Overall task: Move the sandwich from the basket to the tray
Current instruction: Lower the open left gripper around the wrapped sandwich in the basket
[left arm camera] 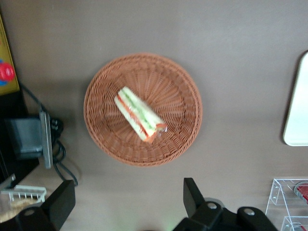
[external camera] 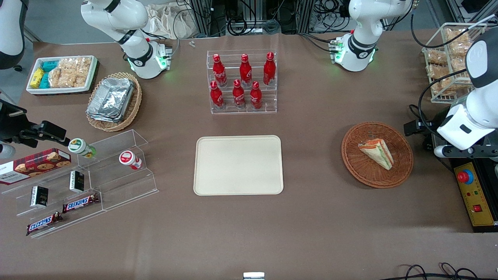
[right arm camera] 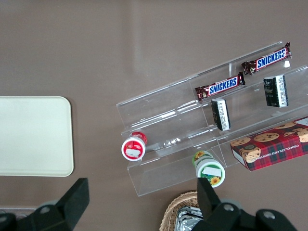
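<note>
The gripper [left arm camera: 127, 204] hangs with fingers [left arm camera: 192, 195] spread, empty, above the brown table [left arm camera: 231, 43]. Past the fingertips, the sandwich [left arm camera: 140, 114] lies in the basket [left arm camera: 106, 139]; the tray [left arm camera: 298, 106] sits well apart.

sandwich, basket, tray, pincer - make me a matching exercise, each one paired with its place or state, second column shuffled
Column 1:
1. sandwich
2. basket
3. tray
4. pincer

Column 2:
A. open, holding nothing, up above the table beside the basket
B. bare, nearer the front camera than the red bottles
C. round woven wicker, toward the working arm's end of the table
D. lying in the basket

Pairs: 1-D, 2-C, 3-B, 4-A
</note>
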